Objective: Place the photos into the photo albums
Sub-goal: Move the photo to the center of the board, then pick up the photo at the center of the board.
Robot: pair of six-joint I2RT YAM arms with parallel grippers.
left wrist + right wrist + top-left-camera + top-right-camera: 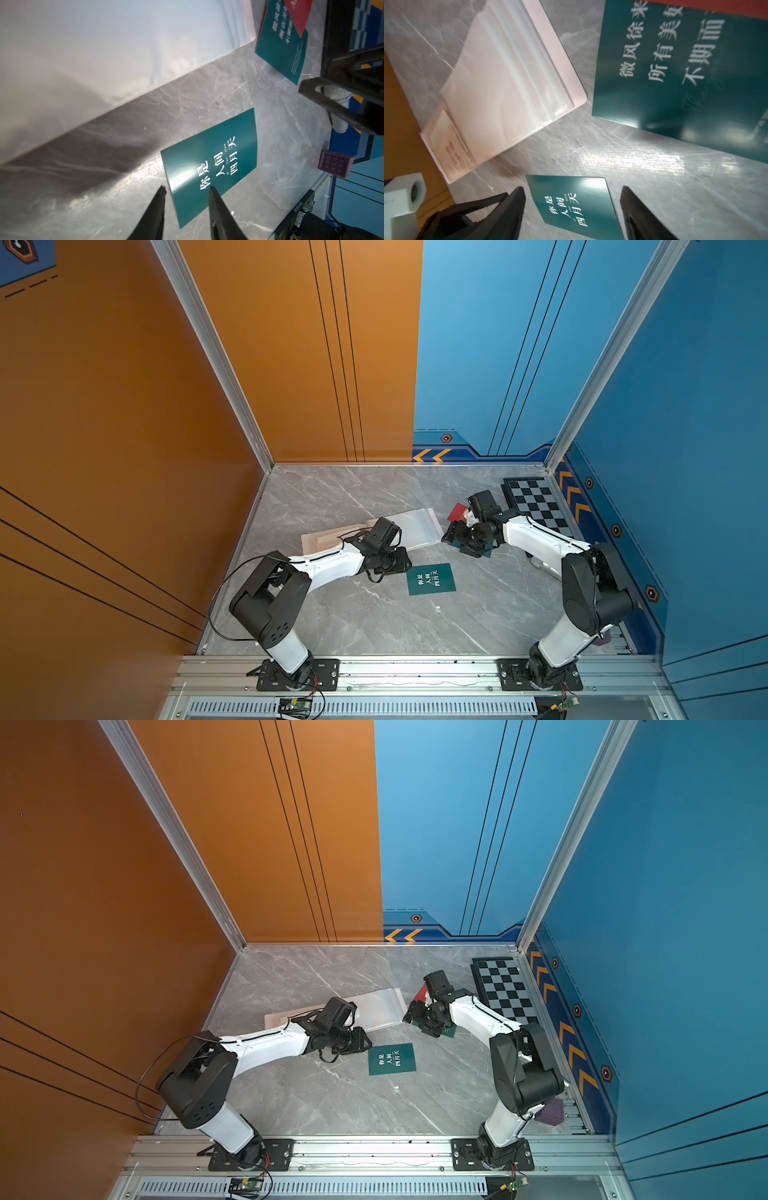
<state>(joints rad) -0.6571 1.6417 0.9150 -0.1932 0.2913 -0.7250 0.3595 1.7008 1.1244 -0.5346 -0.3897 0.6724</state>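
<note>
The photo album [417, 526] lies open on the marble table, clear sleeves up, with a cream card [446, 141] in its left page. A dark green photo [431, 578] with white characters lies flat in front of it. My left gripper [187, 188] stands open low at this card's near-left edge, one fingertip over the card and one beside it. My right gripper [572, 190] is wide open and empty, hovering to the right of the album above a second dark green photo [675, 72], which a red photo [299, 14] overlaps.
A black-and-white checkerboard [536, 506] lies at the back right by the blue wall. A small purple block [552, 1112] sits at the right front edge behind the right arm's base. Walls close in the left, back and right sides.
</note>
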